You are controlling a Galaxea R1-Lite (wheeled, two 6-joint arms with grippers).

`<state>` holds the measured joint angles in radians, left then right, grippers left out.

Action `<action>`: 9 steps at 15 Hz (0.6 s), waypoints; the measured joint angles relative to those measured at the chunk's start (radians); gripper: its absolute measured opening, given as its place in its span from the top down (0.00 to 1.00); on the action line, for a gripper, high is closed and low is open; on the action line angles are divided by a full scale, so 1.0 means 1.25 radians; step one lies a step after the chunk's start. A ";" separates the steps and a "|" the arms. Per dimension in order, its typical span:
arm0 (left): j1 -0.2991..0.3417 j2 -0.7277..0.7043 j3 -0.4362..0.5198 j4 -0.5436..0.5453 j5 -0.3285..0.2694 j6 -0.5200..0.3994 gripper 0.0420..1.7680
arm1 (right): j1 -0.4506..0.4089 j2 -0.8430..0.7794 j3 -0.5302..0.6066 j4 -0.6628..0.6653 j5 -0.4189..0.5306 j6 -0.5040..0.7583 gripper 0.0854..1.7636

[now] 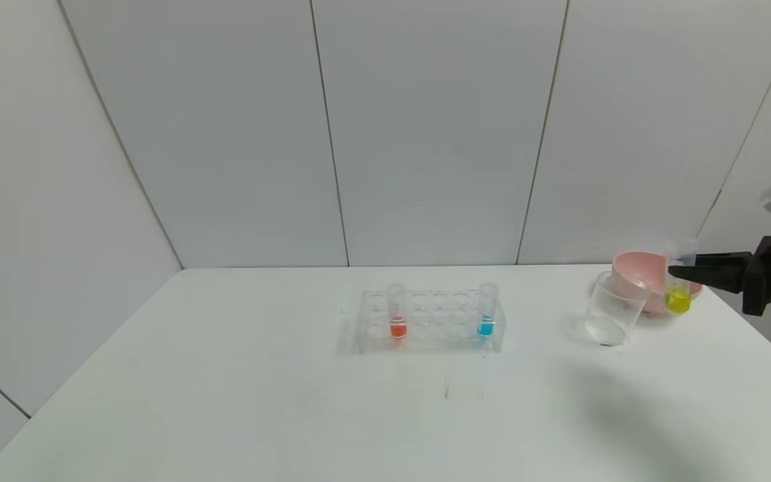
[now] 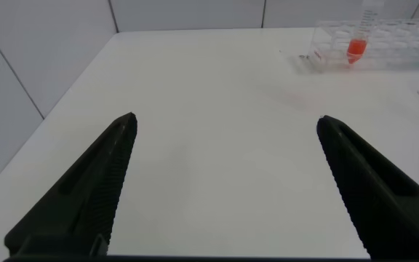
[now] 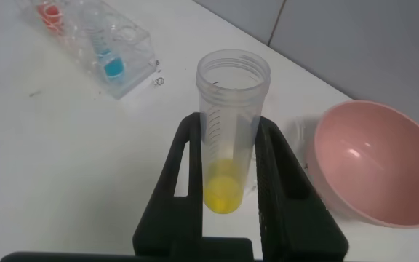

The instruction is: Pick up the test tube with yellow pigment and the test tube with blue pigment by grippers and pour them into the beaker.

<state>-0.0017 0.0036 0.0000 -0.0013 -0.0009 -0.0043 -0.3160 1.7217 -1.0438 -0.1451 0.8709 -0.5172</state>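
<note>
Right claw [image 3: 228,185] is clamped on the upright yellow test tube [image 3: 230,131] beside the empty beaker [image 1: 612,309], nothing poured yet; blue test tube [image 1: 486,309] remains racked, left claw [image 2: 224,182] spread apart.

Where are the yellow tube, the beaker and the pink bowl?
yellow tube [image 3: 228,191], right wrist view, on its yellow liquid.
beaker [image 1: 616,304], head view, on its clear wall.
pink bowl [image 3: 384,156], right wrist view, on its inner surface.
</note>
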 joint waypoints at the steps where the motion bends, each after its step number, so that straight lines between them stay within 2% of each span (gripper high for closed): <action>1: 0.000 0.000 0.000 0.000 0.001 0.000 0.00 | -0.013 0.025 -0.050 0.045 0.001 -0.023 0.76; 4: 0.000 0.000 0.000 0.000 0.001 0.000 0.00 | -0.040 0.083 -0.196 0.192 0.000 -0.103 0.76; 7: 0.000 0.000 0.000 0.000 0.000 0.000 0.00 | -0.064 0.129 -0.313 0.388 -0.003 -0.289 0.76; 9: 0.000 0.000 0.000 0.000 0.001 0.000 0.00 | -0.072 0.150 -0.361 0.458 -0.044 -0.356 0.76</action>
<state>-0.0017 0.0036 0.0000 -0.0017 0.0000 -0.0038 -0.4060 1.9089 -1.4955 0.4274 0.8164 -0.9621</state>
